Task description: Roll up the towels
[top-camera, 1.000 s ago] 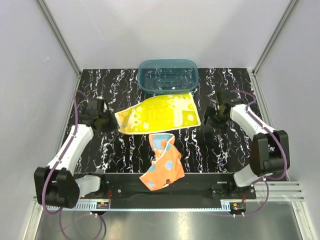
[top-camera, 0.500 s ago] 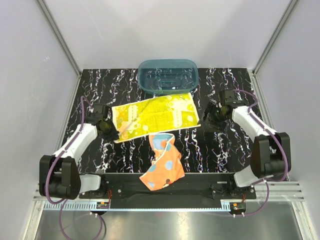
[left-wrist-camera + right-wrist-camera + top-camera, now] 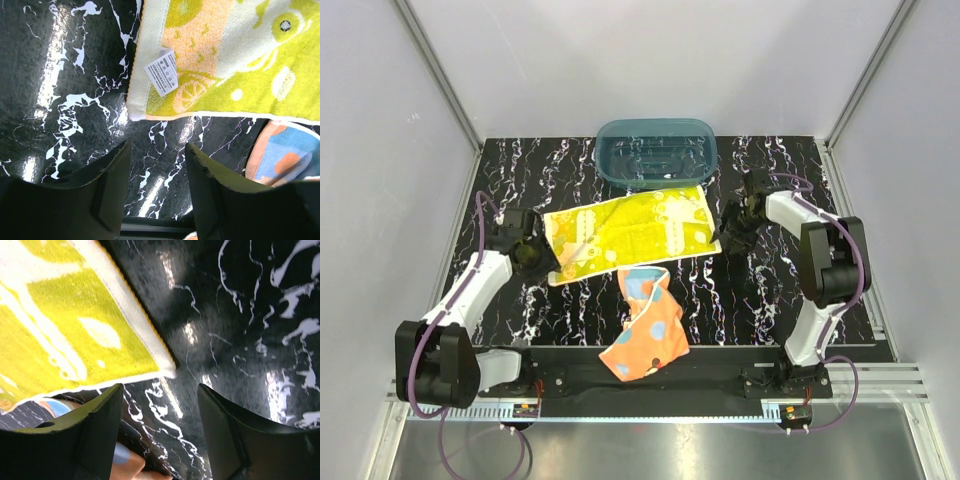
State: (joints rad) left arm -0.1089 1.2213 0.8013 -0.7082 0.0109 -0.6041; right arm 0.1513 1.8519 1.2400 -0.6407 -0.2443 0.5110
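Though beside yellow towel (image 3: 235, 65), left gripper (image 3: 157, 150) agape.

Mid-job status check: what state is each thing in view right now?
yellow towel: spread flat, unrolled, not held.
orange towel: loosely bunched, unrolled, not held.
teal tub: upright, nothing visible inside.
left gripper: jaws open, empty, by the yellow towel's left end.
right gripper: jaws open, empty, by its right end.

- Two soft cloth towels: one yellow towel (image 3: 630, 232), one orange dotted towel (image 3: 645, 335).
- One teal translucent plastic tub (image 3: 656, 152).
- Two white-and-black robot arms: left arm (image 3: 470, 290), right arm (image 3: 788, 212).
- One black white-veined tabletop (image 3: 770, 290).
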